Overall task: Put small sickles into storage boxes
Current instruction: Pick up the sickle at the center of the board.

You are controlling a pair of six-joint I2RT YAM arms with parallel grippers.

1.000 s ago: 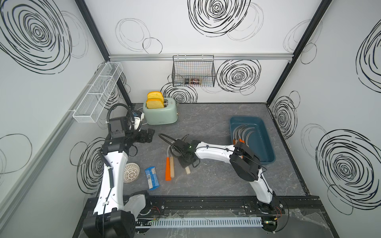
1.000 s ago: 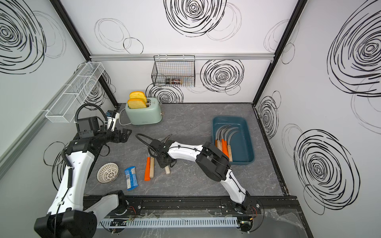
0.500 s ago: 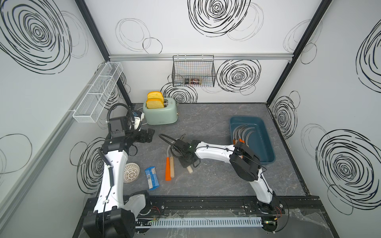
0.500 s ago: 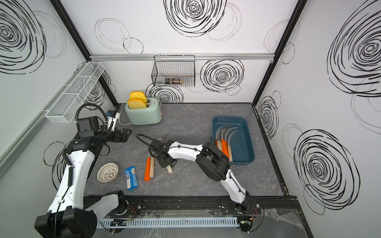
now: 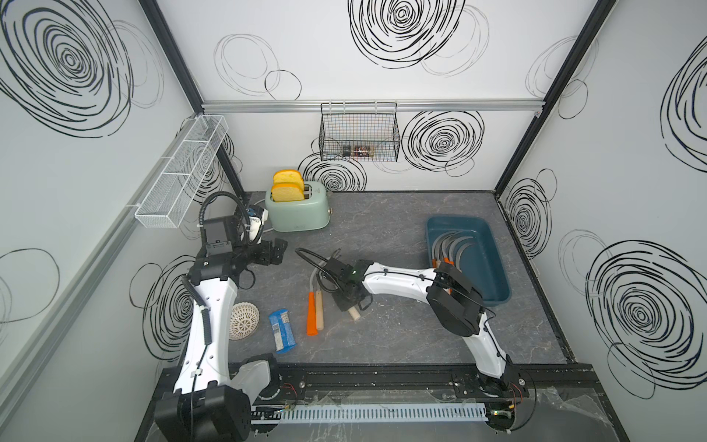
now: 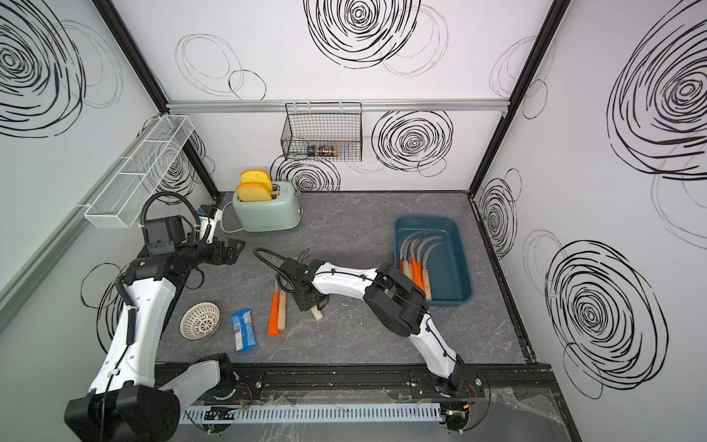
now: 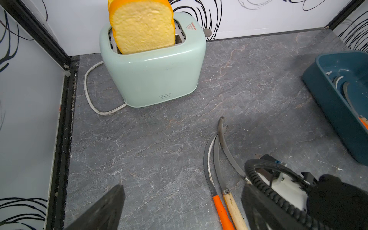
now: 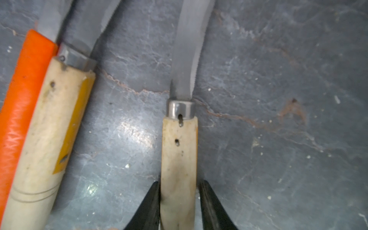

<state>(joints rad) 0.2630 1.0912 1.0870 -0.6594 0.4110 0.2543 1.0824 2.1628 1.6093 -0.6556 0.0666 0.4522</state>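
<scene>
My right gripper (image 8: 179,185) is low over the table's middle, shut on the pale wooden handle of a small sickle (image 8: 179,151) that lies flat; its grey blade curves away. In both top views the gripper (image 5: 350,304) covers most of this sickle, and only the handle end (image 5: 354,314) shows. Beside it lie two more sickles, one orange-handled (image 5: 311,317) and one wooden-handled (image 5: 319,315). The teal storage box (image 5: 493,268) at the right holds several sickles (image 6: 415,268). My left gripper (image 5: 277,250) hangs open and empty near the toaster.
A mint toaster (image 5: 298,210) with bread stands at the back left, its cord trailing. A white mesh bowl (image 5: 244,320) and a blue packet (image 5: 282,331) lie front left. A black wire basket (image 5: 359,134) and a white mesh rack (image 5: 183,176) hang on the walls.
The right gripper's jaws have closed in on the wooden handle. Both arms have barely shifted, and the gripped sickle has turned a little; the other two lie where they were.
</scene>
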